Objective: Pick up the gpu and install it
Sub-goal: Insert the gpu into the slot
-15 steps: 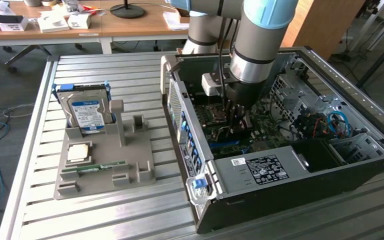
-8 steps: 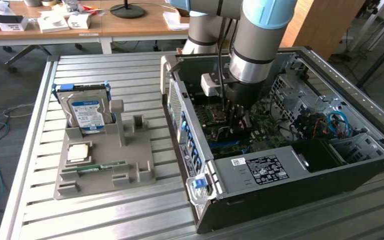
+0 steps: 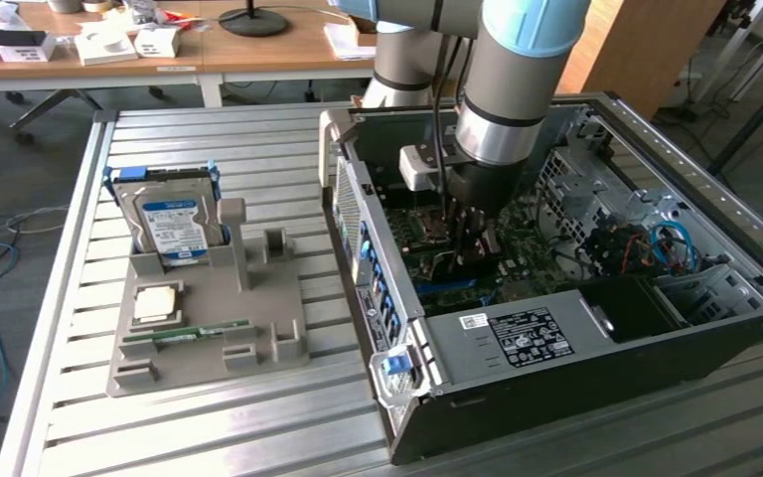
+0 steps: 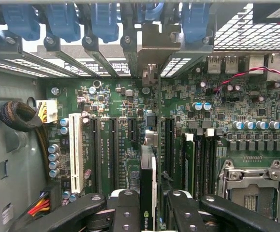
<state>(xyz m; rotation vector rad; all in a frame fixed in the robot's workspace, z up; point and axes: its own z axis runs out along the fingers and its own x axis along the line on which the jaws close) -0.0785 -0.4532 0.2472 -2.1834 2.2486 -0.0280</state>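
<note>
My gripper [image 4: 148, 212] is shut on the gpu [image 4: 148, 181], a thin dark card seen edge-on with a green logo near the fingers [image 4: 125, 210]. The card stands upright over the motherboard [image 4: 110, 106], in line with a long black expansion slot. Its silver metal bracket [image 4: 152, 53] sits at the case's rear slot openings. Whether the card's edge is seated in the slot is hidden. In the exterior view my gripper [image 3: 472, 237] reaches down into the open computer case [image 3: 515, 338].
A white slot [image 4: 75, 145], the CPU socket [image 4: 251, 188] and a sleeved cable bundle [image 4: 19, 116] surround the card. On the slatted table a grey fixture [image 3: 210, 348] holds a hard drive [image 3: 176, 224], a chip [image 3: 156, 301] and a green memory stick [image 3: 203, 331].
</note>
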